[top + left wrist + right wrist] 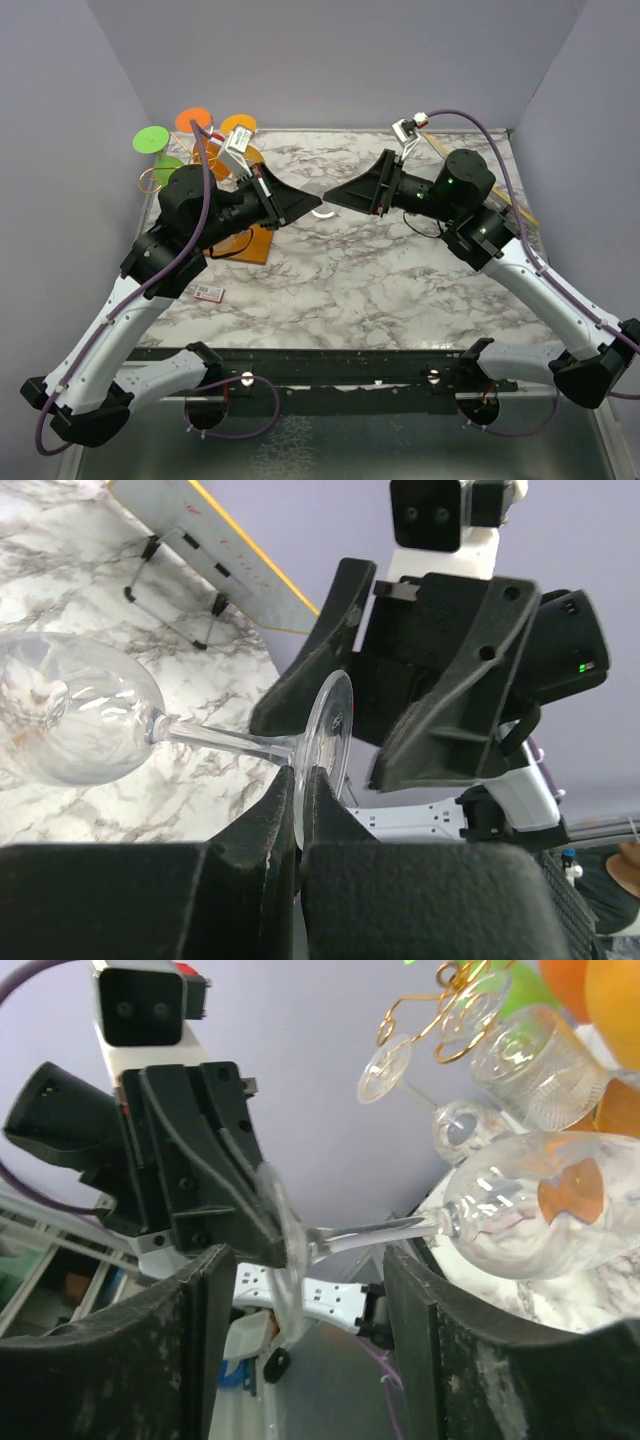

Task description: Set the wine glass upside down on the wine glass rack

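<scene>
The clear wine glass (80, 715) lies sideways in the air between my two grippers. My left gripper (298, 780) is shut on the rim of its round foot (328, 735). The stem (375, 1232) runs across between the open fingers of my right gripper (305, 1260), which do not touch it; the bowl (535, 1205) is at the right. In the top view the left gripper (305, 207) and right gripper (335, 197) face each other mid-table. The gold wire rack (440, 1000) on its orange-brown base (250, 242) stands at the back left, behind the left arm.
Several glasses hang on the rack, with green (152, 139) and orange (193, 119) discs close by. A thin yellow-edged board (235, 570) on wire legs stands at the back right. A small label (208, 293) lies near the left arm. Grey walls enclose the marble table (380, 280).
</scene>
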Robot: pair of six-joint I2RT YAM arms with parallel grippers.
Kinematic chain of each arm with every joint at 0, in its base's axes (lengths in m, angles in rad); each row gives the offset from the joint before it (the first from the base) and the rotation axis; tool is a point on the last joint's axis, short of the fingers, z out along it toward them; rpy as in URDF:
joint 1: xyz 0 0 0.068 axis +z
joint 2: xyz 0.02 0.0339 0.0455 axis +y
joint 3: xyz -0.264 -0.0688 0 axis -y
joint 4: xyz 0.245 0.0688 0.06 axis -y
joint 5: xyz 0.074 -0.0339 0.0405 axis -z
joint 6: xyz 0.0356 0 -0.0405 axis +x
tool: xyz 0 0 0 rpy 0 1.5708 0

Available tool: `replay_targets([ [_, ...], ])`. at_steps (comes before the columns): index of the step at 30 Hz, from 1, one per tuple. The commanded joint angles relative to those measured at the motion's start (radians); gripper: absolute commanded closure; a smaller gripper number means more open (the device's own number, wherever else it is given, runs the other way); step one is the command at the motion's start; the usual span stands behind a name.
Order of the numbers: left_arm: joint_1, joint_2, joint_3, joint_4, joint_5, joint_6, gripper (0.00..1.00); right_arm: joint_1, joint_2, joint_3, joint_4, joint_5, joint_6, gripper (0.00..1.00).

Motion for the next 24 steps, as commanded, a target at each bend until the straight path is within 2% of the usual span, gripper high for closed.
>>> replay_targets([
  [1, 0.000, 0.076, 0.141, 0.029, 0.078, 0.012, 1.00, 0.001, -0.048, -0.003, -0.045, 0.138, -0.038, 0.28],
  [5, 0.008, 0.169, 0.292, -0.020, 0.068, 0.061, 1.00, 0.002, -0.112, 0.016, -0.103, 0.310, -0.118, 0.19],
  [11, 0.042, 0.277, 0.522, -0.067, 0.016, 0.143, 1.00, 0.001, -0.239, -0.036, -0.124, 0.515, -0.167, 0.16],
  [16, 0.056, 0.325, 0.716, -0.137, -0.179, 0.249, 1.00, 0.002, -0.296, -0.071, -0.136, 0.578, -0.182, 0.16],
  [24, 0.058, 0.312, 0.764, -0.201, -0.579, 0.398, 1.00, 0.001, -0.287, -0.083, -0.155, 0.572, -0.195, 0.16],
])
